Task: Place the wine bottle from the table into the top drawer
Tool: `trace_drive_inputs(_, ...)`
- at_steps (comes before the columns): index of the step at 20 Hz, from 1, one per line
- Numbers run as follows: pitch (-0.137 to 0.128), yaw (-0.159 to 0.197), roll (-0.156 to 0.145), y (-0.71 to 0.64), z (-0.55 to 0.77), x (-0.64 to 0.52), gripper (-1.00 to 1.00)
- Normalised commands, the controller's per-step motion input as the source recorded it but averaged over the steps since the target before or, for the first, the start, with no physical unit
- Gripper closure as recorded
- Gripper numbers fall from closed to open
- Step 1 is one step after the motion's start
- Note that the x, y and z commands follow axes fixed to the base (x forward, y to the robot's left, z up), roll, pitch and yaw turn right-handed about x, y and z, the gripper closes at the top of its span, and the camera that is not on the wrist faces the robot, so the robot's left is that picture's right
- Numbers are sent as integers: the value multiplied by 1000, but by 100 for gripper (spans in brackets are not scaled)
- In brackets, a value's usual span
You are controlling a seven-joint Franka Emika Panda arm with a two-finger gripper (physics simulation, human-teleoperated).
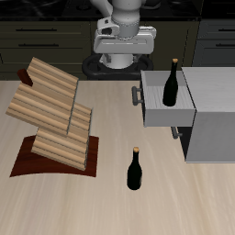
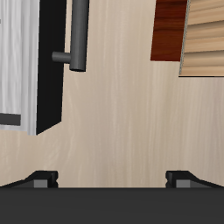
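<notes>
end effector [image 2: 112, 178]: fingers spread wide, holding nothing
wine bottle [image 1: 135, 170]: far out front of me, upright on the surface [image 1: 184, 202]
risk: I'd tip it descending off-centre

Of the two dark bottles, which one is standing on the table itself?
The wine bottle near the table's front edge, in front of the wooden rack. The other bottle stands farther back, in the open drawer of the grey cabinet, not on the tabletop.

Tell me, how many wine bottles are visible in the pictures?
2. One wine bottle stands on the table near its front edge; the other bottle stands upright in the open top drawer.
</notes>
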Motion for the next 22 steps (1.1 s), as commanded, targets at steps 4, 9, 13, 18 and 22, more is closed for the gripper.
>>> trace_drive_inputs(4,-24,11,30,-59,144,43,-100)
trace_drive_inputs(9,0,-24,31,-157,252,187,-100)
trace_drive_inputs(13,-13,5,16,-86,151,163,-100)
trace_drive_inputs(18,-66,35,-13,-82,249,220,-100)
trace_drive_inputs(22,-21,12,-21,-123,230,460,-100)
